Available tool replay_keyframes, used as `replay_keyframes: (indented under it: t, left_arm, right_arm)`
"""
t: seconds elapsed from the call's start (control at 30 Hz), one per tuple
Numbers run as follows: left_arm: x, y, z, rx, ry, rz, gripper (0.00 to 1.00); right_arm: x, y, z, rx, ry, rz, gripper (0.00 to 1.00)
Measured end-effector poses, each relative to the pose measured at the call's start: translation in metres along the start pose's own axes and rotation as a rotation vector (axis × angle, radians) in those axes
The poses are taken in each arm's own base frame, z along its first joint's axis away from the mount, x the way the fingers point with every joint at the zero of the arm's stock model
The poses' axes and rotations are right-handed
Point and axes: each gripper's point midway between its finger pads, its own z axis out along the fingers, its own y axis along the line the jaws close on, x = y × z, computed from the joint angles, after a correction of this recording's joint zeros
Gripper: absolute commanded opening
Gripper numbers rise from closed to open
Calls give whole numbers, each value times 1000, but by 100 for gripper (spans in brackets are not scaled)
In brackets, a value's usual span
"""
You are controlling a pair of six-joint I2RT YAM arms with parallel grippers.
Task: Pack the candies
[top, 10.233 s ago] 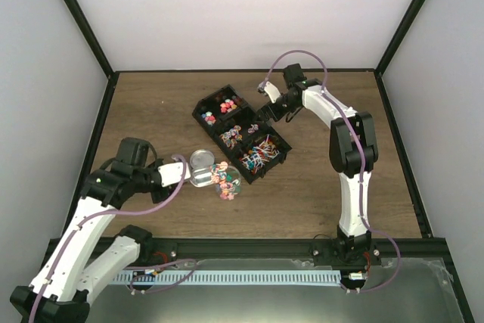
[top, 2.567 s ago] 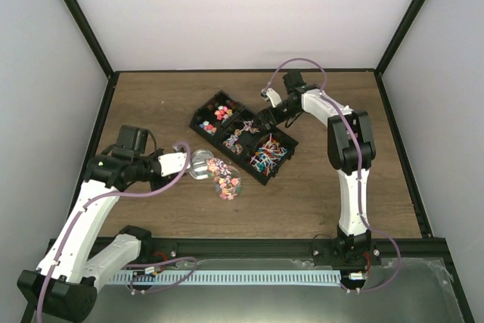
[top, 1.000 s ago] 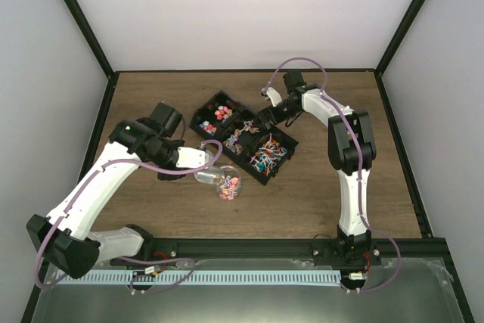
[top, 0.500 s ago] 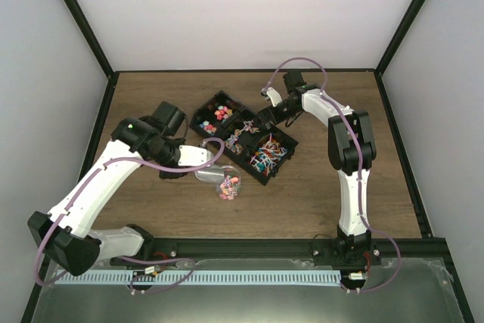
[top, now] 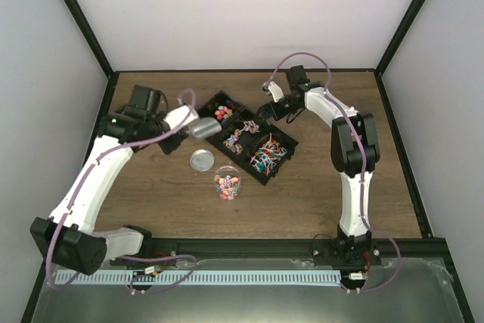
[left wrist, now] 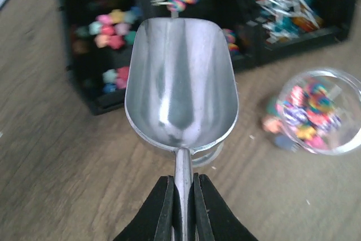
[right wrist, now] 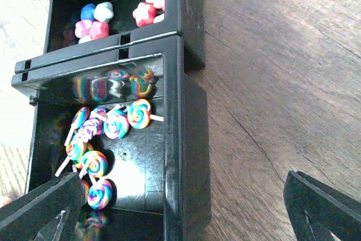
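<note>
The candies (top: 243,135) mostly lie sorted in the black divided tray (top: 290,144) around the middle of the table, towards its far edge: star-like pieces at the tray's left end, swirl lollipops in the middle compartment, and wrapped sticks at the right end. A smaller mixed batch fills the lower part of the clear jar (top: 226,181), which stands upright just nearer the table's near edge, with its lid (top: 201,159) flat on the wood just beside it on the left. Half a second ago the metal scoop (left wrist: 180,83) was down by the jar's mouth. Now it has swung away to the tray's left end and its bowl is bare, so one load looks delivered and the next job is probably carrying the scoop away from the tray, to the left. The left gripper (left wrist: 181,196) is pinched tight on the scoop's thin handle. The right gripper (right wrist: 181,179) has barely shifted and hovers at the tray's far side with its jaws spread wide, holding nothing. A couple of coloured pieces show beside the jar's base, and I cannot tell whether they are spilt or only seen through the glass. No brand, label or writing is readable on anything.
</note>
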Motion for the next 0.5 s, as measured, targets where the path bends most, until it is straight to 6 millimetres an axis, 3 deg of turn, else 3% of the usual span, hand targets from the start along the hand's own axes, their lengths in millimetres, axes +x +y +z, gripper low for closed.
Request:
replay_keyframes:
  t: [0.23, 0.33, 0.5]
  left_arm:
    - [17, 90, 4, -167, -85, -394, 4]
    - [42, 122, 10, -233, -90, -536, 4]
    - [92, 150, 38, -272, -39, -704, 4]
  right_arm:
    - [-10, -3, -15, 20, -40, -14, 100]
    - [-14, -2, -25, 32, -64, -21, 100]
    - [-20, 1, -40, 50, -104, -31, 100]
